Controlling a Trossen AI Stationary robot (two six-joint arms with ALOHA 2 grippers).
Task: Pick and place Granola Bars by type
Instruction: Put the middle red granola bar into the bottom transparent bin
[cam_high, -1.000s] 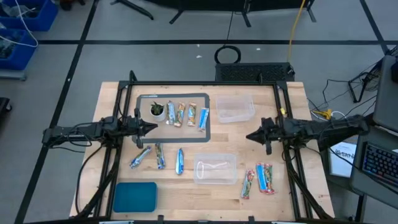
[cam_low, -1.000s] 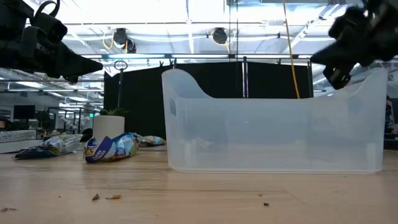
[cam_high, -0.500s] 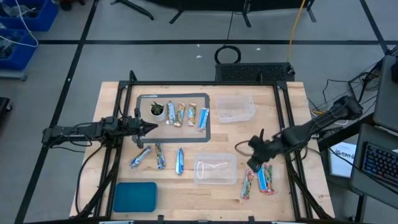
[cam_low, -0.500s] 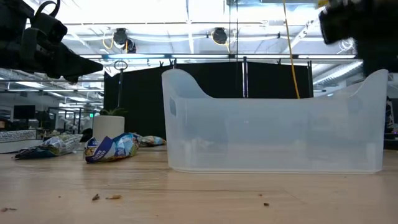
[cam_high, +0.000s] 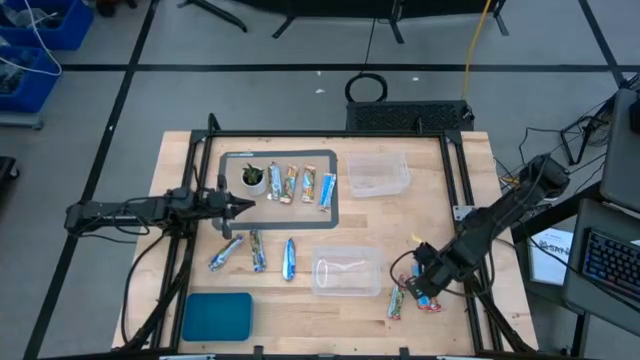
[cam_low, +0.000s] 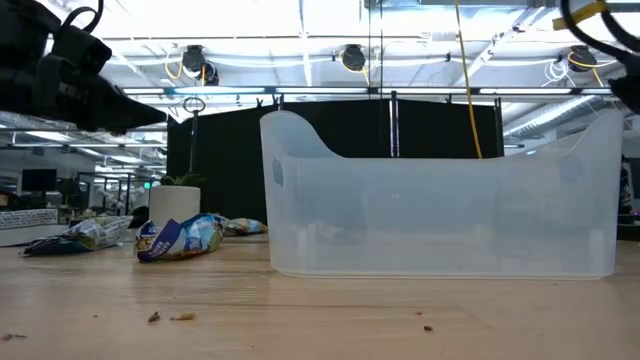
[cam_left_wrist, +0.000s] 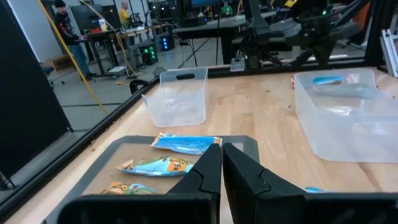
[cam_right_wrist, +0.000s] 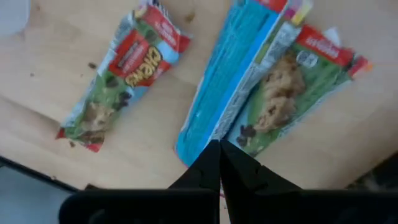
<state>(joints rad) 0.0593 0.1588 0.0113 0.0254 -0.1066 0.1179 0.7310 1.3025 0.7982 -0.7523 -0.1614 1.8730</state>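
The right tool (cam_high: 416, 281) is hanging low over the tabletop (cam_high: 440, 200) at about five o'clock, its fingers (cam_right_wrist: 214, 165) pressed together and holding nothing — the tips are pointing at a cluster of three Granola Bars (cam_high: 414, 290) lying just beside the near clear bin (cam_high: 345, 271). In the right wrist view, a blue-wrapped bar (cam_right_wrist: 233, 81) is lying between a red-and-green bar (cam_right_wrist: 121, 68) and another red-and-green bar (cam_right_wrist: 292, 90), the blue one overlapping the latter's edge.

The left tool (cam_high: 243, 206) is waiting at about nine o'clock, its fingers (cam_left_wrist: 205, 171) nearly touching and empty, just at the near edge of the grey tray (cam_high: 330, 222). On that tray four bars (cam_high: 300, 184) are lying side by side, next to a small white cup (cam_high: 253, 179) with green in it. Three more silvery-blue bars (cam_high: 255, 252) are lying on the bare wood at about seven o'clock — near a teal lid (cam_high: 217, 316). A second clear bin (cam_high: 378, 175) is sitting at about one o'clock.
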